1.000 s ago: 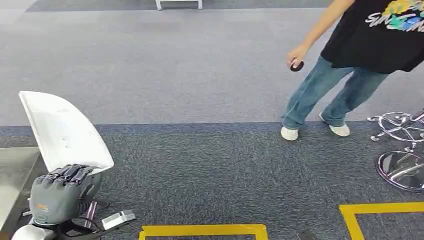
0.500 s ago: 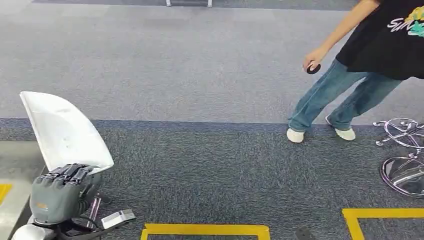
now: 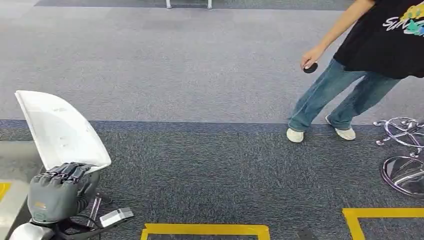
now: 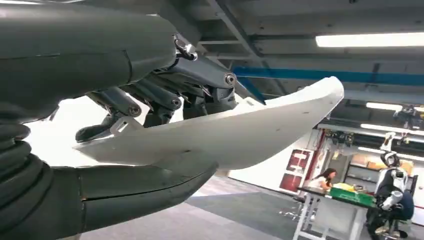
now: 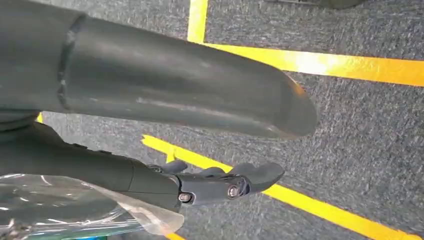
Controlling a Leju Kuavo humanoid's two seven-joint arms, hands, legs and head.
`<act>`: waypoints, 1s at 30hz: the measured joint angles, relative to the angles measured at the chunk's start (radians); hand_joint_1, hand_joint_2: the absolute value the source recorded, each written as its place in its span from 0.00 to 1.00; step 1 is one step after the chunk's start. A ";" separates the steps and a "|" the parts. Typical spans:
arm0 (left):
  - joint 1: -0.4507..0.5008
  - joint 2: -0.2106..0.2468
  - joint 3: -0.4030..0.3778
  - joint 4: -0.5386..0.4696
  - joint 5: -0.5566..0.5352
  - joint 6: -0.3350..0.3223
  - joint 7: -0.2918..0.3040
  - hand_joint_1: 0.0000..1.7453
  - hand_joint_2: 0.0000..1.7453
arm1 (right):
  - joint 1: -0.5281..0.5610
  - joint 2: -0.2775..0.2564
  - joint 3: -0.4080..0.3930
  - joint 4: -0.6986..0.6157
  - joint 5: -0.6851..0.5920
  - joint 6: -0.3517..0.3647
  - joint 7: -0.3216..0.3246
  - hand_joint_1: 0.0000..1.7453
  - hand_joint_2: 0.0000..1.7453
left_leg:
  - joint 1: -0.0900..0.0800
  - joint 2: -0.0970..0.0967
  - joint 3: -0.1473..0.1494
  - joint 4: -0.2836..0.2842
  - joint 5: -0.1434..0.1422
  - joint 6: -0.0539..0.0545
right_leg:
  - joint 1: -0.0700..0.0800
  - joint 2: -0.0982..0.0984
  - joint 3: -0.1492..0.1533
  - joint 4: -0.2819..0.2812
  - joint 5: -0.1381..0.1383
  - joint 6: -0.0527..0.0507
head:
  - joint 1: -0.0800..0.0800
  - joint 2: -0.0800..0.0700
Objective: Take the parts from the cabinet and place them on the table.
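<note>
My left hand [image 3: 60,192] grips a white curved plastic part [image 3: 60,130] by its lower edge and holds it upright at the lower left of the head view. In the left wrist view the part [image 4: 225,135] lies clamped between the thumb and the dark fingers [image 4: 160,97]. My right hand [image 5: 200,150] hangs over the carpet with its fingers stretched out. Nothing sits between its thumb and its fingers. A sheet of clear plastic [image 5: 65,210] lies beside the wrist and palm.
A grey metal table surface [image 3: 15,165] reaches in at the left edge, beside the held part. A person [image 3: 370,55] stands at the upper right, holding a small black disc [image 3: 310,67]. A chrome chair base [image 3: 405,160] lies at the right edge. Yellow tape lines [image 3: 205,230] mark the carpet.
The whole view has shifted as the camera moved. The white part has moved a little to the left with my left hand. The person has stayed in place.
</note>
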 joint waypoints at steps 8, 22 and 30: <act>0.000 -0.002 0.000 0.000 0.000 0.000 0.000 1.00 1.00 | 0.002 0.000 -0.015 0.002 -0.005 0.001 -0.006 0.00 0.00 | 0.000 0.000 0.001 -0.002 0.001 -0.001 | 0.000 0.000 -0.001 0.000 0.000 0.000 | 0.000 0.000; 0.001 -0.003 0.000 0.000 0.001 0.000 0.000 1.00 1.00 | 0.003 0.002 -0.022 0.007 -0.005 0.001 -0.006 0.00 0.00 | 0.000 0.000 0.001 -0.003 0.001 -0.001 | 0.000 0.000 -0.001 0.001 0.000 0.000 | 0.000 0.000; 0.001 -0.005 0.000 0.000 0.008 0.000 -0.004 1.00 1.00 | 0.004 0.002 -0.023 0.008 0.005 0.001 -0.011 0.00 0.00 | 0.000 0.000 0.001 -0.002 0.001 -0.001 | 0.000 0.000 -0.001 0.001 0.000 0.000 | 0.000 0.000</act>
